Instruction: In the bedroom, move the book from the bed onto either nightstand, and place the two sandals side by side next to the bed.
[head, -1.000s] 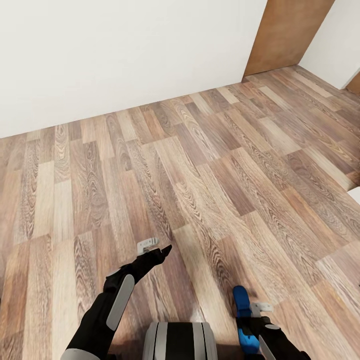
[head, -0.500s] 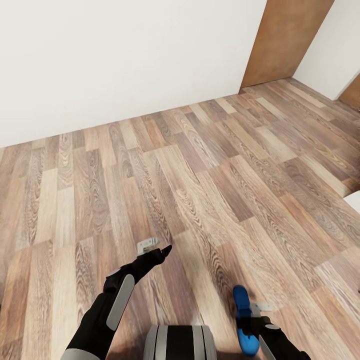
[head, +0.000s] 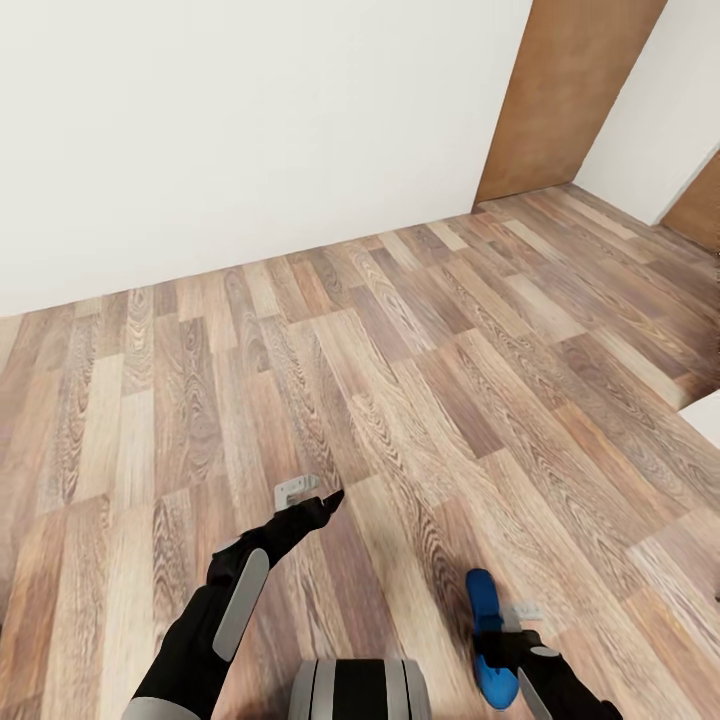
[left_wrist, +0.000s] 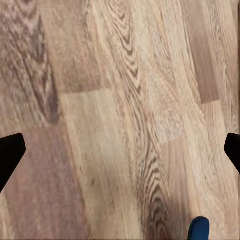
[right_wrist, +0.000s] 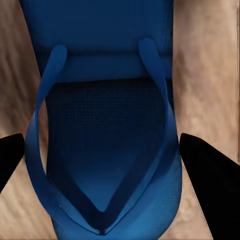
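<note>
One bright blue sandal (head: 488, 635) hangs low over the wood floor at the lower right of the head view, with my right gripper (head: 503, 642) shut on it. The right wrist view looks straight onto the sandal (right_wrist: 105, 125), its straps up, a black fingertip (right_wrist: 210, 175) on either side of the sole. My left gripper (head: 310, 495) is held out over bare planks, open and empty; its wrist view catches the sandal's tip (left_wrist: 198, 229) at the edge. The book, the bed and the nightstand are out of view.
A white wall (head: 250, 130) runs across the far side. A brown door (head: 570, 100) stands at the back right, with another brown panel (head: 700, 195) further right. A white corner of something (head: 708, 415) juts in at the right edge. Wood-plank floor (head: 400, 380) lies ahead.
The whole head view has shifted: wall base and door slid down and slightly left, so the camera moved. Both arms hold the same pose, and the sandal stays in the right gripper.
</note>
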